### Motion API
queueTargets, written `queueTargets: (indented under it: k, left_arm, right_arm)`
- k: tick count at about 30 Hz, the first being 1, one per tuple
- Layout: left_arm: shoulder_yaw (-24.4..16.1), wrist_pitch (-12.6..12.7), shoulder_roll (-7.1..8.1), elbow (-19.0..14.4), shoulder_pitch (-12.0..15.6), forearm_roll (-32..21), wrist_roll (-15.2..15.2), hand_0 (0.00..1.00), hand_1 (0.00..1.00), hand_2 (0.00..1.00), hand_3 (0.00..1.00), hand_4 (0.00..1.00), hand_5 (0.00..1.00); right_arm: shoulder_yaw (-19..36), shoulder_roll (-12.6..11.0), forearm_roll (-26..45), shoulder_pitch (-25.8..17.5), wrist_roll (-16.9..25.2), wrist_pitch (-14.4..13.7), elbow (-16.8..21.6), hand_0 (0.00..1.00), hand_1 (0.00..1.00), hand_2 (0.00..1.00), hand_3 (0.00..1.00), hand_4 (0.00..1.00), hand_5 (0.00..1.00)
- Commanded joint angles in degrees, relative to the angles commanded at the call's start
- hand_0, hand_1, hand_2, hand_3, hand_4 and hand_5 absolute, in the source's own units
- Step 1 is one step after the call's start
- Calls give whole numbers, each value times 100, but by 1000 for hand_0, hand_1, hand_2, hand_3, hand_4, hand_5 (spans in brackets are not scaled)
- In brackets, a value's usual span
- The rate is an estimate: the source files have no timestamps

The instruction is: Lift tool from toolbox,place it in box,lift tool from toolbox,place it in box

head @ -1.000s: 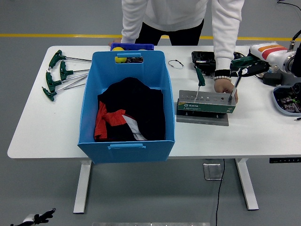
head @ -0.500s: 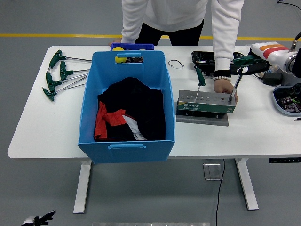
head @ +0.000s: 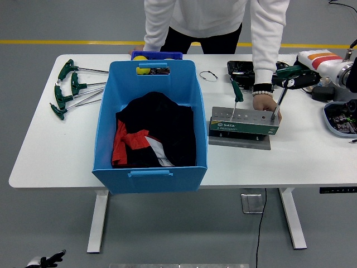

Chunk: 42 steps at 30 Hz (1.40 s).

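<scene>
One white table (head: 67,151) on grey floor; right robot hand (head: 295,75) grips a green-handled tool (head: 281,92).

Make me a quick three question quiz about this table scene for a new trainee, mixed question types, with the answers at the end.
1. True or false: the person's hand rests on the far right end of the tool stand.
2. How many green-handled T-wrenches still stand in the tool stand: A one, B two, C four?
3. Fill in: the loose T-wrenches lie on the table to the ___ of the blue bin.

Key
1. True.
2. B: one near the middle, one at the right end with the robot's right hand around its handle.
3. Left.
</scene>
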Motion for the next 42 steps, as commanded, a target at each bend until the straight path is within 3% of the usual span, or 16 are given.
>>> queueTargets:
  k: [22,42]
  left_arm:
    - [16,1,10,0,-24,-37,-12,852,819,796,613,721,567]
    - [-75,5,21,0,4,36,-2,851,818,796,614,721,567]
  right_arm:
    - [133,-108,37,-14,202,-192,224,84,4,39,8,719,749]
    - [443,-445,-21,43,276,-243,629,77,2,31,2,695,721]
